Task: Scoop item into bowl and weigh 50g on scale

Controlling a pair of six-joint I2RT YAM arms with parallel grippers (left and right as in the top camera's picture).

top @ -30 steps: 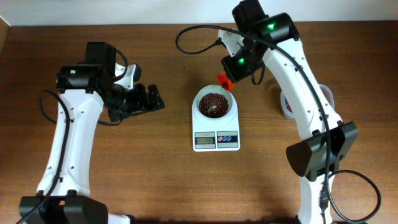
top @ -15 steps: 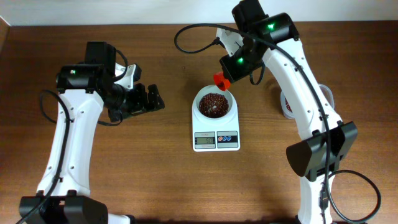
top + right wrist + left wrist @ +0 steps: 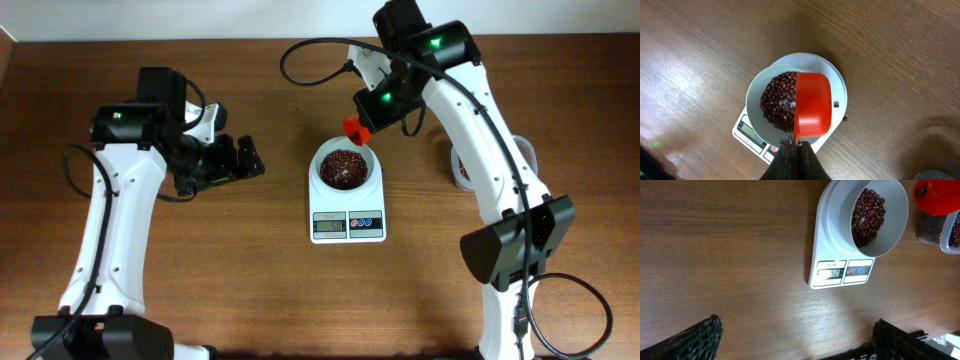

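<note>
A white bowl (image 3: 320, 168) holding dark red-brown beans (image 3: 343, 167) stands on the white scale (image 3: 347, 226). In the left wrist view the scale (image 3: 840, 272) has a display that seems to read 50. My right gripper (image 3: 372, 110) is shut on the handle of a red scoop (image 3: 354, 127), held at the bowl's far rim. In the right wrist view the scoop (image 3: 812, 105) hangs over the right part of the bowl (image 3: 754, 105) and its beans (image 3: 776, 100), with my gripper (image 3: 795, 150) closed on its handle. My left gripper (image 3: 245, 160) is open and empty, left of the scale.
A clear plastic tub (image 3: 462, 165) with more beans stands to the right of the scale, partly hidden by the right arm. It also shows in the left wrist view (image 3: 950, 235). A stray bean (image 3: 844, 119) lies on the table beside the scale.
The red scoop has shifted slightly left in my right gripper. The left arm has not moved.
</note>
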